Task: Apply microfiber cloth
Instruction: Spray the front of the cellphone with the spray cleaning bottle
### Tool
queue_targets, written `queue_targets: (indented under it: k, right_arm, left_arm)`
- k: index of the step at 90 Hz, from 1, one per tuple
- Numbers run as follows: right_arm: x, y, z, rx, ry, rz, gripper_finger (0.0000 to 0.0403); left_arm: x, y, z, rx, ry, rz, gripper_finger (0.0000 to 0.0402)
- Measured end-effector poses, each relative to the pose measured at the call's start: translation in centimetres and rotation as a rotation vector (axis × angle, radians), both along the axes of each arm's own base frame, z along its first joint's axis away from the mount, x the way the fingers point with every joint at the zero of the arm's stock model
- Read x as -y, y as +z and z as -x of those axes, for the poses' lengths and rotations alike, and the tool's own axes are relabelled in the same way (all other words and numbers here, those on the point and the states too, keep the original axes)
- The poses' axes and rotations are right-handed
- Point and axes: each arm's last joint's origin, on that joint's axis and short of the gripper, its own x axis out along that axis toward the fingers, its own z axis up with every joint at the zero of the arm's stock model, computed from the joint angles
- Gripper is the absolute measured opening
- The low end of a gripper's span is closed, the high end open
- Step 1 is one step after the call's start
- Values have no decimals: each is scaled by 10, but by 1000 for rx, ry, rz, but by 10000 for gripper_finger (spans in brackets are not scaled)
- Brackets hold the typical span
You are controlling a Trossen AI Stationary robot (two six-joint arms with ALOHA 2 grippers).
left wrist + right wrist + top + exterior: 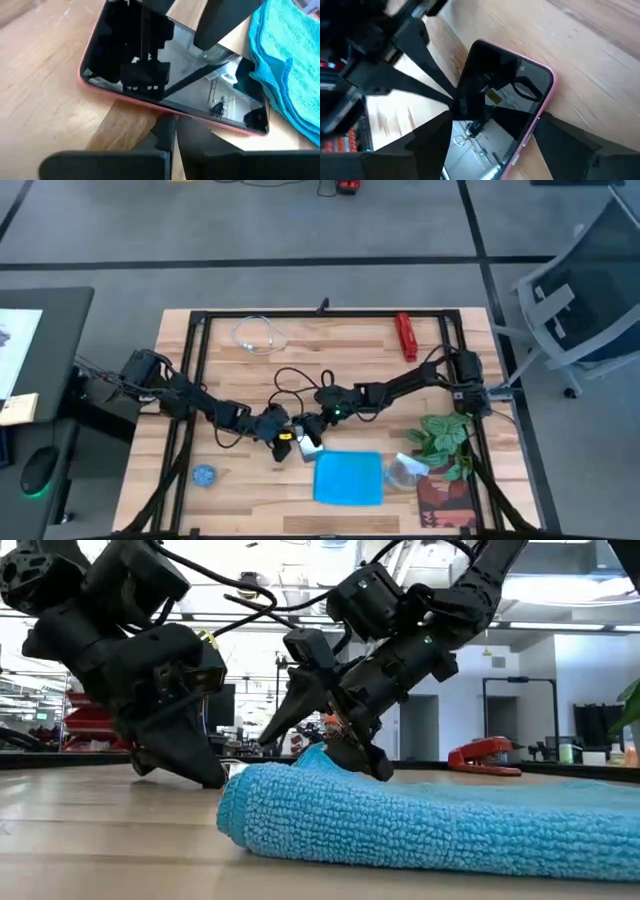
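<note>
The microfiber cloth (pixel 349 478) lies flat on the tabletop (pixel 300 360), just beside the smartphone (pixel 175 80). Only the right gripper (pixel 490 150) has jaws clamped on the smartphone's edges.

- Soft square microfiber cloth (pixel 349 478): plain bright sky-blue, unpatterned.
- Flat glass smartphone (pixel 175 80): glossy black screen, pink-red case edge.
- Slatted wooden tabletop (pixel 330 350): pale, streaky grain.
- Small round disc (pixel 204 475) at 8 o'clock: blue.
- Plastic stapler (pixel 405 337) at 1 o'clock: red.
</note>
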Motion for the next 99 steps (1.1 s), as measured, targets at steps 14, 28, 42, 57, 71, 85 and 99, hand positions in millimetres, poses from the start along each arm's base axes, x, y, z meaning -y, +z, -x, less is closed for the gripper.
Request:
queue_targets:
  k: [14, 28, 42, 57, 71, 85, 99]
  right_arm:
    - [-2, 4, -4, 61, 38, -4, 246]
    - [-5, 8, -6, 118, 82, -19, 213]
    - [-4, 7, -6, 119, 67, 1, 123]
    - [-2, 8, -7, 126, 35, 56, 18]
    - [-4, 15, -6, 146, 37, 139, 14]
    - [-6, 36, 3, 122, 64, 295, 13]
    - [-12, 68, 21, 51, 87, 489, 12]
  left_arm:
    - [-7, 0, -1, 12, 65, -47, 0]
    - [-13, 0, -2, 12, 104, -66, 0]
    - [-13, 0, -2, 12, 103, -64, 0]
    - [-5, 1, 0, 8, 76, -66, 0]
    - [4, 12, 13, -43, 21, -77, 0]
    - [22, 33, 31, -36, -67, -127, 0]
    - [47, 49, 42, 96, -180, -248, 0]
